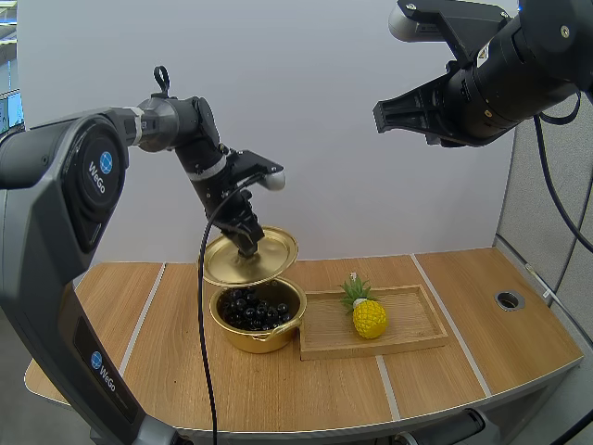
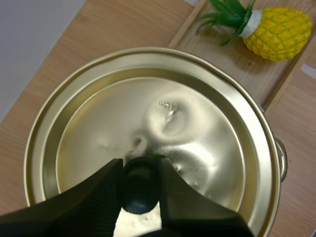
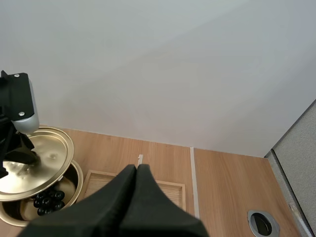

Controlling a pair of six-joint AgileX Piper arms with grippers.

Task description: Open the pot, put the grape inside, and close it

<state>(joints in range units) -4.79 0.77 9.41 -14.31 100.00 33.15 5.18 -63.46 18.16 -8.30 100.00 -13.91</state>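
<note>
A gold pot (image 1: 258,319) stands on the table with a bunch of dark grapes (image 1: 256,310) inside it. My left gripper (image 1: 248,248) is shut on the black knob (image 2: 140,183) of the gold lid (image 1: 250,257), which it holds tilted just above the pot's back rim. The lid (image 2: 148,133) covers most of the pot beneath it in the left wrist view. My right gripper (image 1: 408,116) hangs high over the table, its fingers (image 3: 132,192) lying together as one wedge. From there the lid (image 3: 37,163), the pot (image 3: 39,205) and the grapes (image 3: 48,200) show below.
A wooden tray (image 1: 412,338) lies right of the pot with a yellow toy pineapple (image 1: 367,313) on it. A round hole (image 1: 510,299) is set in the table at the far right. The pineapple (image 2: 266,27) lies right of the lid.
</note>
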